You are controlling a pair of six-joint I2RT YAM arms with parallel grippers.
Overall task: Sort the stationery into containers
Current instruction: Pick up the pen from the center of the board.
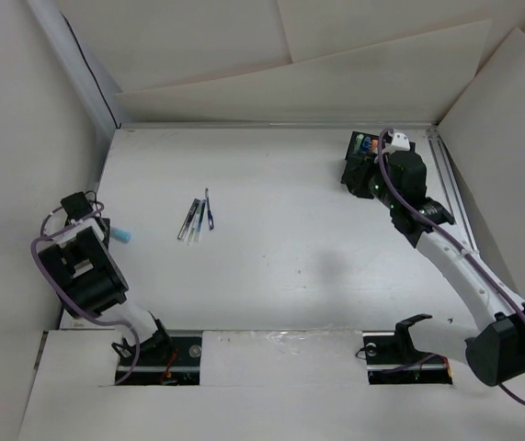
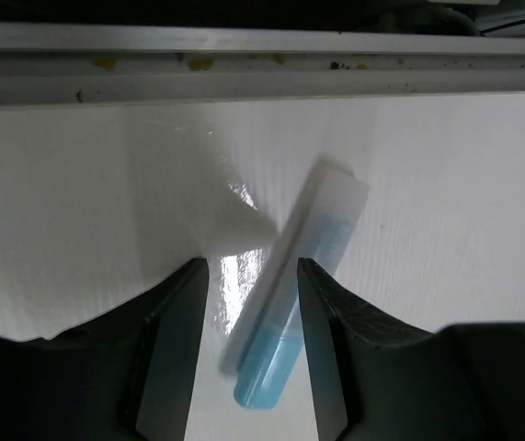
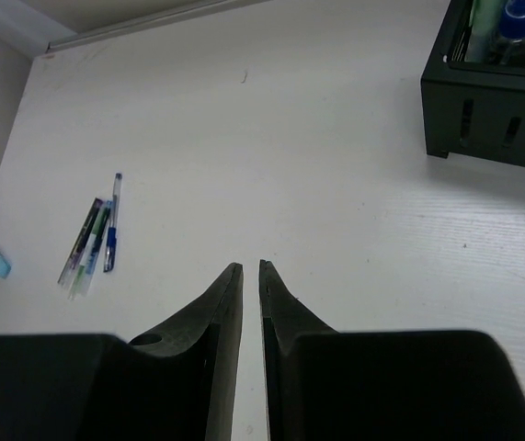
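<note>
One light blue stick (image 2: pixel 291 294) lying slantwise between the spread fingers of the left pincer (image 2: pixel 250 268), four pens (image 1: pixel 198 220) bunched well off to its right, one black box (image 3: pixel 492 101) ahead-right of the right pincer (image 3: pixel 250 268), fingers nearly touching, gripping nothing.

White table (image 1: pixel 290 276), pale board walls (image 1: pixel 336 83)

A light blue stick (image 2: pixel 294 294) lies flat and slanted on the table (image 1: pixel 290 276), near its left edge. A few slim pens (image 1: pixel 196 220) lie side by side, nearly parallel, left of centre. The black organiser box (image 3: pixel 487 101) stands upright at the far right, with pieces inside.
</note>
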